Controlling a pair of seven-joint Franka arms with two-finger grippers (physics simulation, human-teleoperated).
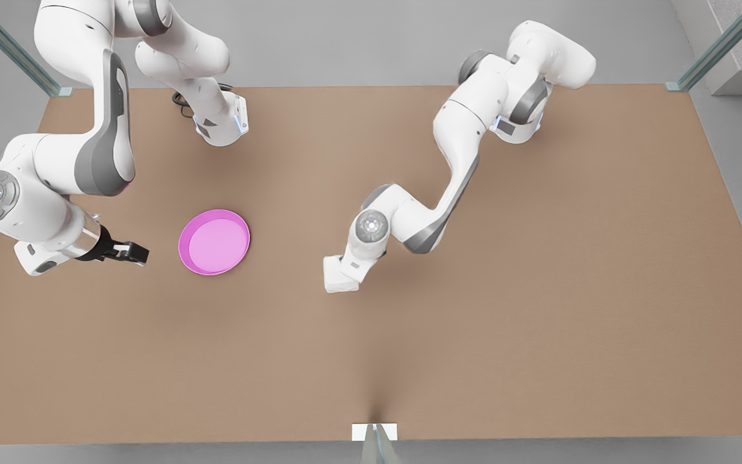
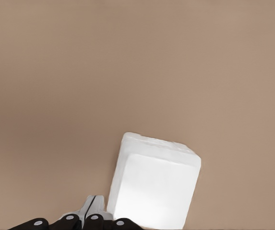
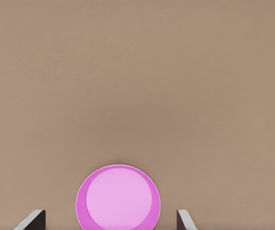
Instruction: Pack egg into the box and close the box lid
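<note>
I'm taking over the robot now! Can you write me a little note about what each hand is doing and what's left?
Left gripper: fingers shut, holding nothing, right beside the white box near the table's middle.
Right gripper: fingers open, hovering next to the pink plate, which is bare.
Done: the box looks closed, its lid lying flat on top.
Left: I cannot tell whether the egg is inside, so check that first. If it is, just back both arms away.

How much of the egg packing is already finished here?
Looks done: the plate is bare and the lid lies flat on the box; the egg is presumably inside. In hand: the left gripper, shut, sits beside the box; the right gripper, open, hovers by the plate. Left: probably nothing but retreat.
</note>
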